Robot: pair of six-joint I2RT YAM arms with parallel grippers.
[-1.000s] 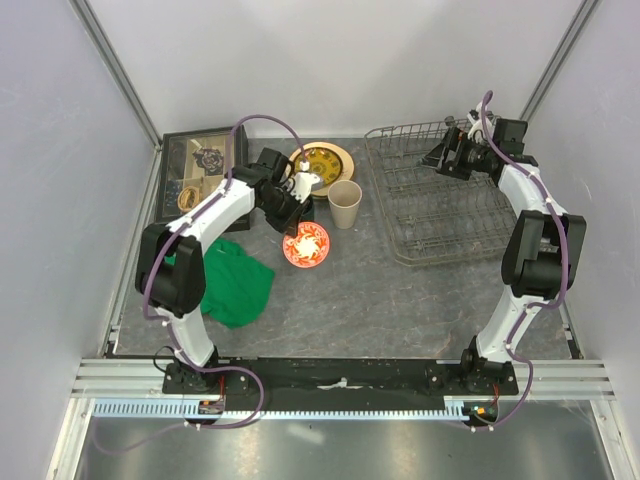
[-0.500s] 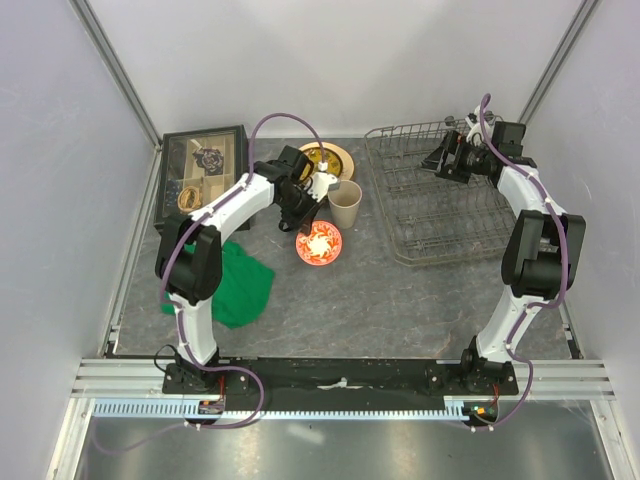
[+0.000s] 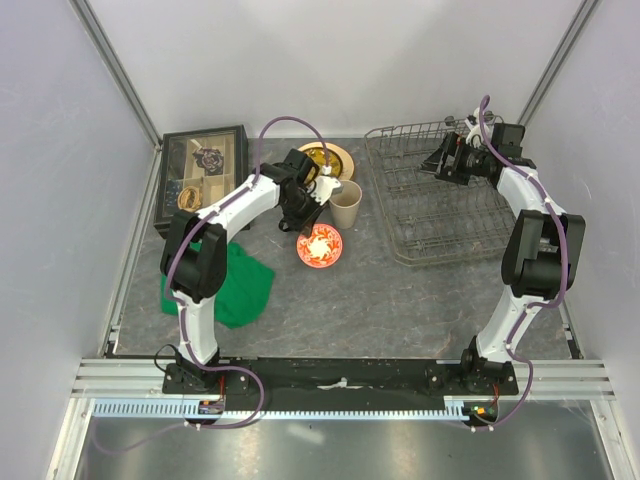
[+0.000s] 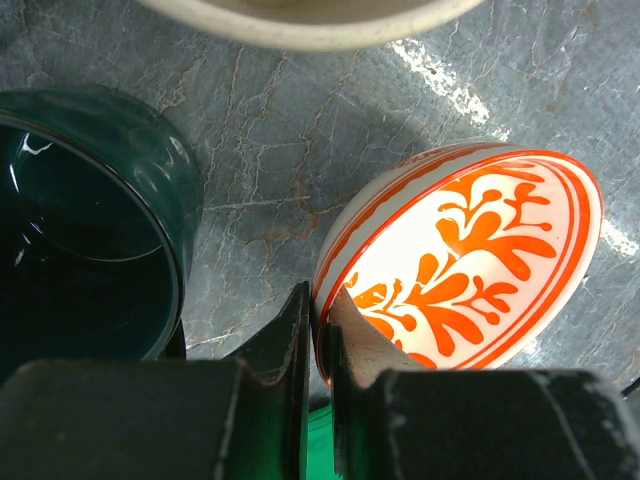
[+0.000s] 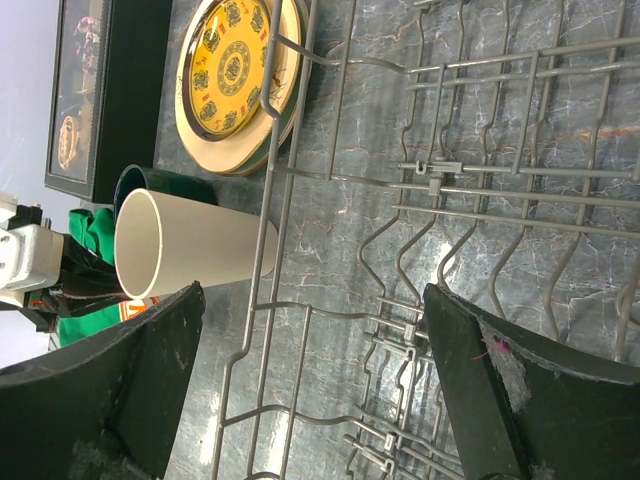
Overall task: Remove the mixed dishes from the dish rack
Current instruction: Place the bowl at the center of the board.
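Bowl [image 4: 470,260] rim seemingly inside left gripper [image 4: 321,318]

A black box [image 3: 203,178] with a glass lid [image 3: 205,165] stands on the table [image 3: 400,300]. It is to the left of the left fingers [image 4: 290,345] and a little farther back, close to the left wall [image 3: 60,200]. Through the lid I see compartments with small objects, but I cannot say what they are. A green cloth [image 3: 235,285] lies crumpled on the table, left of these fingers and toward the near edge. Both are well apart from the right fingers [image 5: 130,390]. The table has a grey, marble-like surface.
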